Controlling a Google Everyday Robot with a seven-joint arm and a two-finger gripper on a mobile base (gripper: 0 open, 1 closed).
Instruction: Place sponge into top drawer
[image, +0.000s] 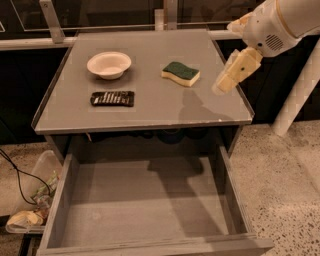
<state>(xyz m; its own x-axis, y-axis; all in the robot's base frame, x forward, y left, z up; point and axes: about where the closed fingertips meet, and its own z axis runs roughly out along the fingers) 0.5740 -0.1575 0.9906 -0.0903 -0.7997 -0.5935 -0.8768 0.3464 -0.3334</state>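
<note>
The sponge (181, 73) lies flat on the grey tabletop, right of centre, dark green side up over yellow foam. The top drawer (150, 200) is pulled fully open below the tabletop and nothing lies in it. My gripper (226, 83) hangs from the white arm at the upper right, above the tabletop's right edge. It is to the right of the sponge, apart from it, and holds nothing that I can see.
A white bowl (109, 64) and a flat black remote-like object (113, 98) sit on the left half of the tabletop (150, 107). A white post (297, 95) stands to the right. A cable and clutter (30, 210) lie on the floor left of the drawer.
</note>
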